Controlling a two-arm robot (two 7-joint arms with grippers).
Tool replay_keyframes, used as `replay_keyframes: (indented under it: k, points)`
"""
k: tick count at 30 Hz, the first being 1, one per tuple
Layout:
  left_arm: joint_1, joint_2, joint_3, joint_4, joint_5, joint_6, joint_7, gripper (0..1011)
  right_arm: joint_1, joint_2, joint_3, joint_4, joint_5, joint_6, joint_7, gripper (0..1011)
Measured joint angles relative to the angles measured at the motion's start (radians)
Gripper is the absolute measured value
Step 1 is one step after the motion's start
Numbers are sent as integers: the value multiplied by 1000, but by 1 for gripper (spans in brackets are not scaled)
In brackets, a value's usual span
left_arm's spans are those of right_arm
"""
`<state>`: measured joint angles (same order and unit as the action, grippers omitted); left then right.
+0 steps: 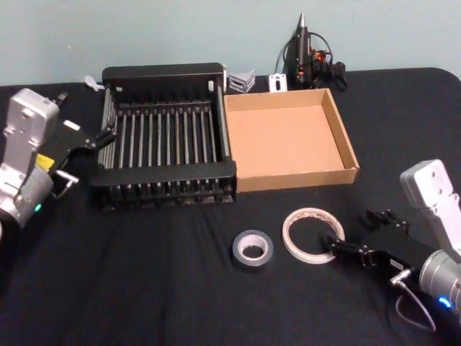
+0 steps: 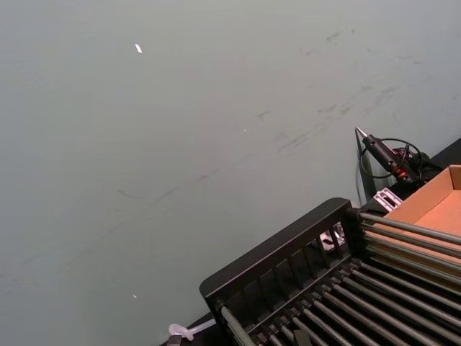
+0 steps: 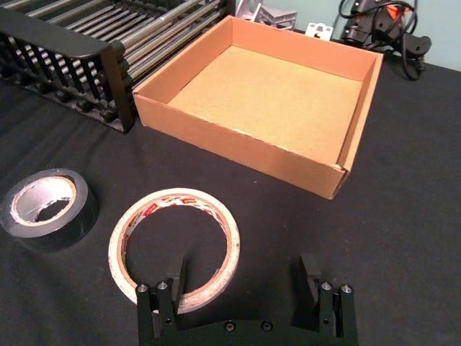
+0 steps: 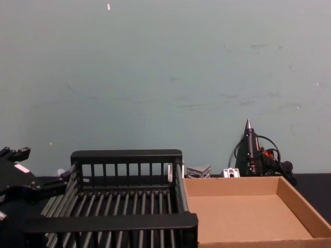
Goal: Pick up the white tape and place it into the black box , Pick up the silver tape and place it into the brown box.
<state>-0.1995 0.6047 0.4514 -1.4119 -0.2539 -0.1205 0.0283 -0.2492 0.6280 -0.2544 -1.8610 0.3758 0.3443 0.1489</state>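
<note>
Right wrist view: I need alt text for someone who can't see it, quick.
The open right gripper hovers low over the black table, one finger over the near rim of the white tape. The silver tape lies beside it; beyond stand the empty brown box and black box.

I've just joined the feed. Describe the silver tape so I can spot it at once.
Find the black box and brown box side by side at the back of the black table. In front of them lie two rolls; the silver tape is the one nearer the black box. It is small, thick and dark grey, unlike the wide, flat white tape beside the open right hand.
</note>
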Motion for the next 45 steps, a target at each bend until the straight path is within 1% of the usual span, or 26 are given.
replay_keyframes:
  k: [10,18,26,35,45]
  points:
    - [0,0,0,0,0,0,0,1001,40,-29,-24,42,-50,-14,25,1002]
    - [0,0,0,0,0,0,0,1001,64,-55,-30,69,-76,-18,44,1003]
    - [0,0,0,0,0,0,0,1001,73,-74,-29,84,-90,-17,58,1003]
    - [0,0,0,0,0,0,0,1001,72,-93,-18,90,-108,-8,76,1002]
    - [0,0,0,0,0,0,0,1001,65,-99,-10,90,-122,-5,84,1003]
